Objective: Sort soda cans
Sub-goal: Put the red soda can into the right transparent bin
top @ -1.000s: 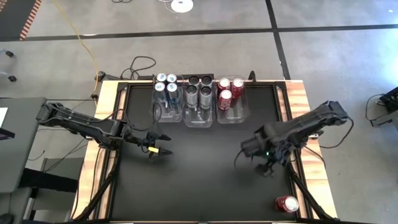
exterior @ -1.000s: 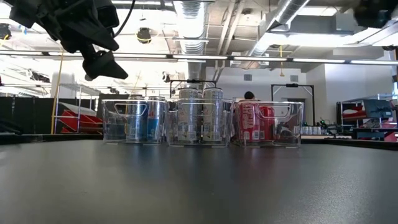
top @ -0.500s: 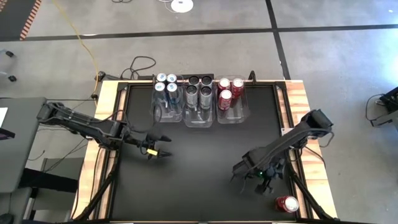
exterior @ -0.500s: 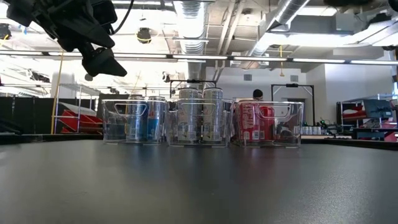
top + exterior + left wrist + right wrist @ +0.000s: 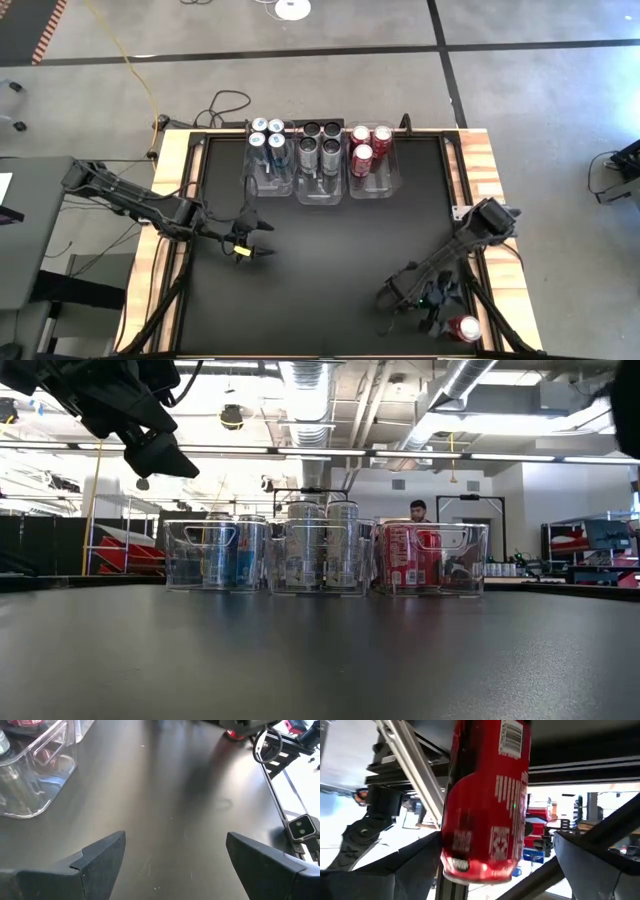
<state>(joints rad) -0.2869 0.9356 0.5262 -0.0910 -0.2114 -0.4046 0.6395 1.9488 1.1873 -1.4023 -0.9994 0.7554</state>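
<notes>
A single red soda can (image 5: 462,328) stands near the table's near right corner. My right gripper (image 5: 436,320) is open just left of it. In the right wrist view the can (image 5: 487,805) shows between my two fingers, which stand on either side without touching it. My left gripper (image 5: 262,240) is open and empty above the table's left half; it also shows in the low view (image 5: 150,450) and in the left wrist view (image 5: 172,855). Three clear bins at the far middle hold several blue-silver cans (image 5: 268,135), several dark cans (image 5: 320,140) and three red cans (image 5: 368,145).
The three clear bins (image 5: 325,555) stand side by side at the table's far edge. The black tabletop (image 5: 330,260) lies bare between the bins and the arms. The table's wooden rim (image 5: 490,170) and a frame rail (image 5: 415,775) run close to the single can. A person (image 5: 420,510) shows in the room behind.
My right gripper has gone toward the table's near edge and down, from the right middle of the table to just beside the single red can at the near right corner. The can has stayed where it was.
</notes>
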